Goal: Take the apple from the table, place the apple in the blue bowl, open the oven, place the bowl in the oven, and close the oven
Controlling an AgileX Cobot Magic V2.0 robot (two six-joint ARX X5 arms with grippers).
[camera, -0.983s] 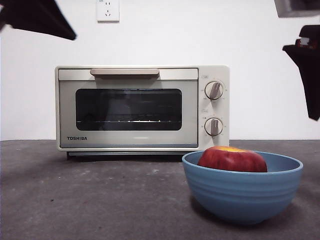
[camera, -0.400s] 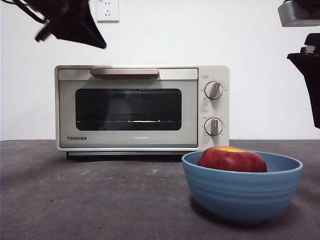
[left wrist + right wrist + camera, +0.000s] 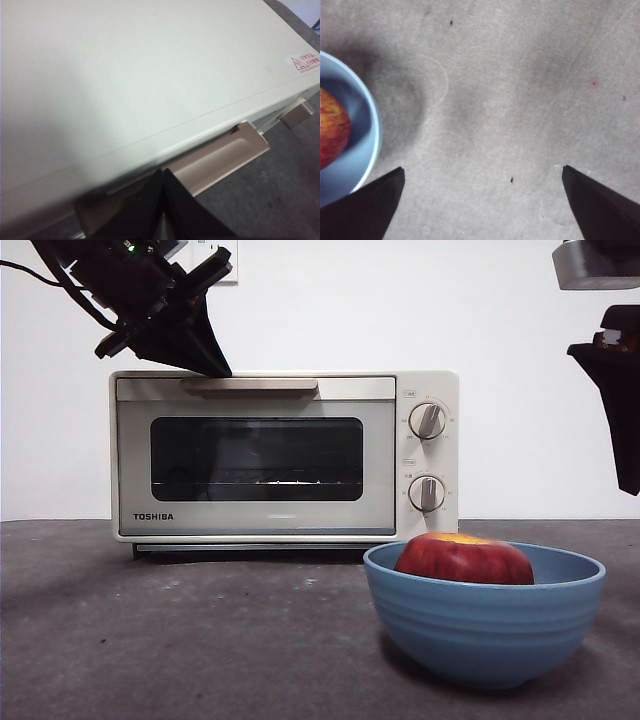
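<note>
Hanging over the top front edge of the TOSHIBA toaster oven [image 3: 285,455], the left gripper [image 3: 205,358] points its dark tip down at the left end of the beige bar handle [image 3: 250,386]. In the left wrist view its two black jaws are pressed together into a single point, with nothing between them, and that point [image 3: 162,175] sits just above the handle [image 3: 215,160], at the lip of the cream top panel [image 3: 140,75]. Whether the tip touches the handle cannot be told. The dark glass door [image 3: 257,459] is closed, and the wire rack shows faintly behind it. Two round knobs [image 3: 428,421] sit on the right side of the oven face.

The blue bowl [image 3: 486,625] stands on the dark grey table [image 3: 180,640] in front of the oven's right end. The apple [image 3: 464,559] rests inside the bowl, its top above the rim.

The right gripper [image 3: 482,200] hangs high at the right edge of the front view, beside the bowl. Its jaws are spread wide and hold nothing. Bare table lies below them, and the bowl [image 3: 367,145] with the apple [image 3: 332,127] lies off to one side.
</note>
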